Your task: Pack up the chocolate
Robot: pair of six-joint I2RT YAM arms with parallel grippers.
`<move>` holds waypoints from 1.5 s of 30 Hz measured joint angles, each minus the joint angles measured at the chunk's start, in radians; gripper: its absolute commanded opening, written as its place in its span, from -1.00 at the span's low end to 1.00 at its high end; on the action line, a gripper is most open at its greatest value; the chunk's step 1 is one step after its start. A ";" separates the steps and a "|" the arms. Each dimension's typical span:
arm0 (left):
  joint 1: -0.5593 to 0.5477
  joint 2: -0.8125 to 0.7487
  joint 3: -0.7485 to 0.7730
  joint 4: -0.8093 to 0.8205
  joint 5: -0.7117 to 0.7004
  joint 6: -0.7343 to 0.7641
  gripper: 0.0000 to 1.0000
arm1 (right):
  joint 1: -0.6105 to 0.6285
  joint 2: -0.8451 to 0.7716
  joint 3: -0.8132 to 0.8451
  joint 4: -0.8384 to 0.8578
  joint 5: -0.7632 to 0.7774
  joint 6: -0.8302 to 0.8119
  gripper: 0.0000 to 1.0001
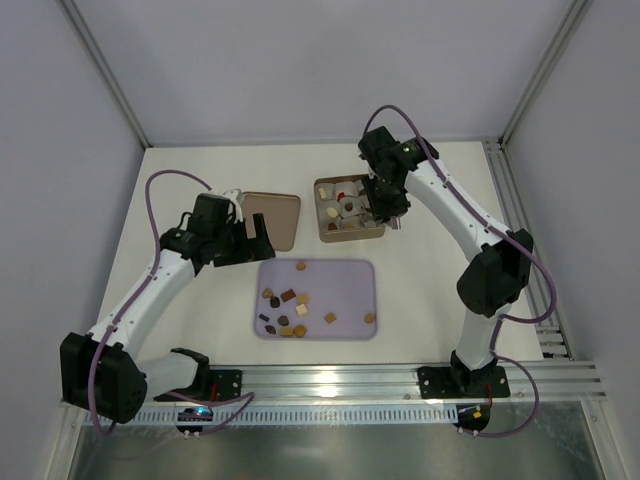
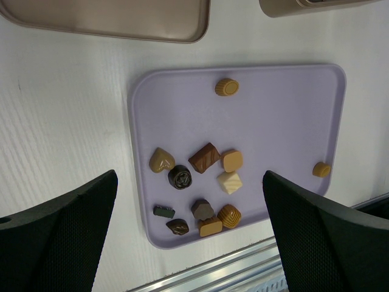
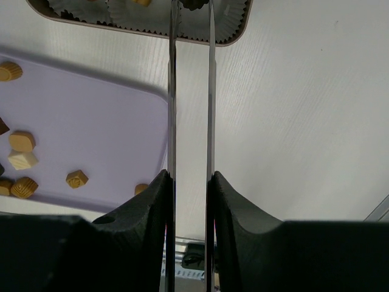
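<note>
- Chocolate (image 2: 204, 157) pcs loose on tray (image 2: 285, 109).
- L tool (image 1: 257, 236) wide open, near tray.
- R tool (image 3: 189, 177) clamps tweezers (image 3: 172, 91); dark pc (image 3: 193, 3) between tips, over tin (image 3: 234, 35).

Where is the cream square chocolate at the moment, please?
In the left wrist view, the cream square chocolate lies on the lilac tray, in its lower-left cluster, just below a caramel square piece and right of a dark round piece.
</note>
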 measured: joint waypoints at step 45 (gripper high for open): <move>0.000 0.002 0.000 0.000 0.000 0.000 1.00 | -0.001 -0.030 -0.087 0.031 -0.004 -0.003 -0.31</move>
